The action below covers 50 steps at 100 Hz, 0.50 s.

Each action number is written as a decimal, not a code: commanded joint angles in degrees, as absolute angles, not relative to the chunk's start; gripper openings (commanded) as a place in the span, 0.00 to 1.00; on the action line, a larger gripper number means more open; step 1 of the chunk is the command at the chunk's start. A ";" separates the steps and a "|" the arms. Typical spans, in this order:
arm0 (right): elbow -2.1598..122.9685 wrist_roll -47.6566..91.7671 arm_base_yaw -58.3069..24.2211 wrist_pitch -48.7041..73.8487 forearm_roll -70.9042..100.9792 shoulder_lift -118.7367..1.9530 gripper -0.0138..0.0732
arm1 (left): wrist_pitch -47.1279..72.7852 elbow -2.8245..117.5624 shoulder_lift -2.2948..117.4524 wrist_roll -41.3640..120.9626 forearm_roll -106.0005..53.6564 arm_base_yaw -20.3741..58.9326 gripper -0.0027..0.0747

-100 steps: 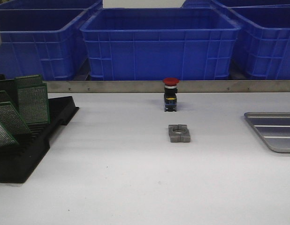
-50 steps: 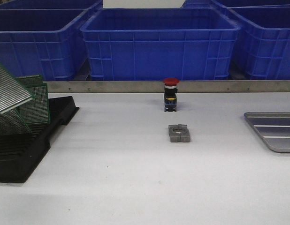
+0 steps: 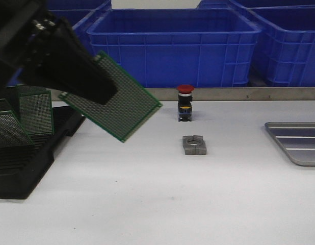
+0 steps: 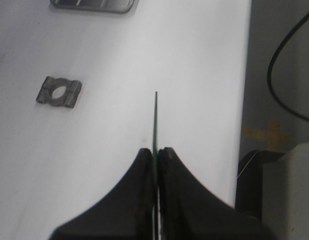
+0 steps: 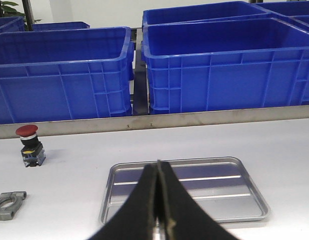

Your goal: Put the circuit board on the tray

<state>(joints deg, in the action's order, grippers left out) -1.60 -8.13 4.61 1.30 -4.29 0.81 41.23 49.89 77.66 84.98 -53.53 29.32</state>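
My left gripper (image 3: pixel 104 92) is shut on a green perforated circuit board (image 3: pixel 122 104) and holds it tilted in the air, left of the table's middle. In the left wrist view the board (image 4: pixel 155 120) shows edge-on between the closed fingers (image 4: pixel 144 165). The silver ribbed tray (image 3: pixel 297 142) lies at the right edge of the table, empty; it also shows in the right wrist view (image 5: pixel 234 195). My right gripper (image 5: pixel 158 167) is shut and empty, just before the tray. It is not in the front view.
A black slotted rack (image 3: pixel 30 158) with more green boards (image 3: pixel 35 112) stands at the left. A red push button (image 3: pixel 185 102) and a grey metal clamp block (image 3: pixel 194 145) sit mid-table. Blue bins (image 3: pixel 173 46) line the back behind a metal rail.
The left arm has come into the front view, lifting one circuit board out of the rack and carrying it up and to the right. The rest has not moved.
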 commanded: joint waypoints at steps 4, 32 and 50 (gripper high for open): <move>-0.84 -7.90 4.61 -3.49 -5.01 2.08 0.03 | 38.79 51.71 78.49 84.64 -62.32 32.69 0.01; -0.84 -8.56 4.61 -3.67 -4.18 2.09 0.03 | 38.79 51.71 80.10 84.64 -64.97 35.23 0.01; 3.28 -9.44 4.53 2.58 1.88 2.09 0.03 | 38.79 51.71 80.10 84.64 -65.18 35.23 0.01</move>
<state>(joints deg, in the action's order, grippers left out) -0.88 -9.08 4.61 3.29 -0.58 0.81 38.72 49.89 81.57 84.98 -61.94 34.81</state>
